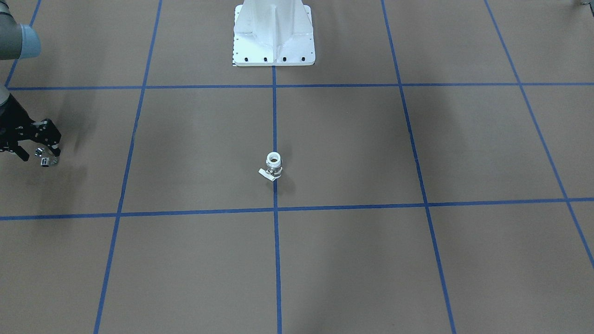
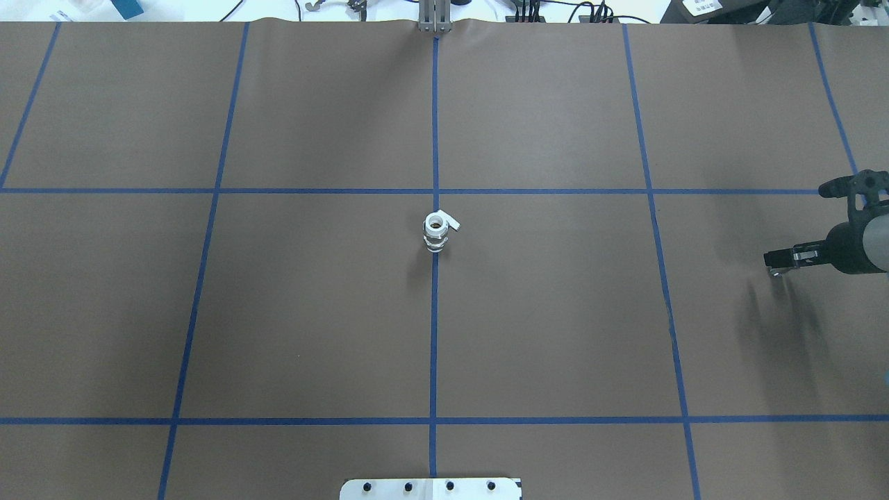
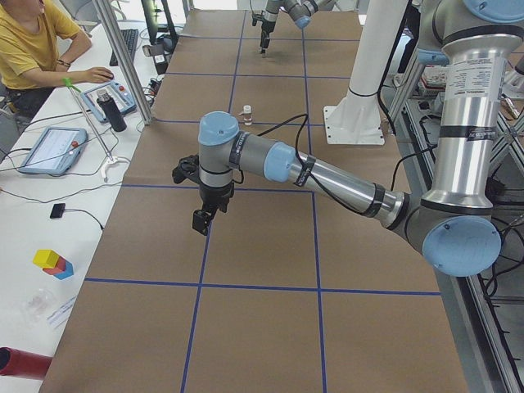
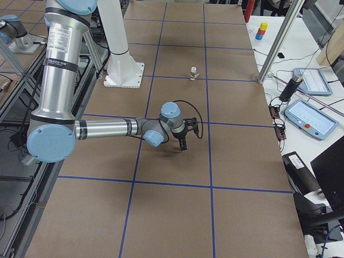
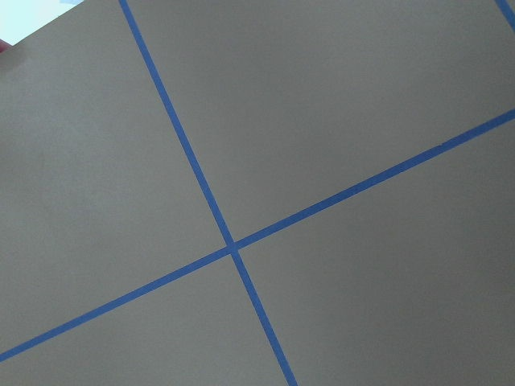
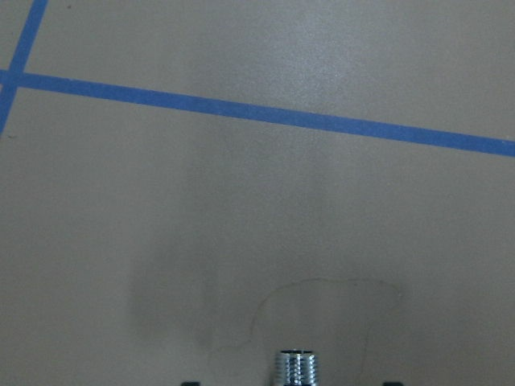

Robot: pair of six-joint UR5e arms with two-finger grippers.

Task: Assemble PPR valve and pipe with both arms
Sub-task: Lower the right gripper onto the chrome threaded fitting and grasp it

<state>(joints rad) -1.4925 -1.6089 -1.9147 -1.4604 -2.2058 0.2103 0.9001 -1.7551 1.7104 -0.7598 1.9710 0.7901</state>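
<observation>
While the PPR valve (image 1: pixel 274 166) stands upright mid-frame on the counter (image 1: pixel 352 260), on the centre tape line (image 1: pixel 274 116), the right end effector (image 1: pixel 39 153) at far left is closing on the pipe (image 1: pixel 44 160), with its threaded end poking past the tips. Left end effector (image 3: pixel 201 221): apart. The valve looks light, rigid, smooth and tippy, so I'd grip the white body clear of the handle. The metal elbow is slick and may twist under insertion load.
</observation>
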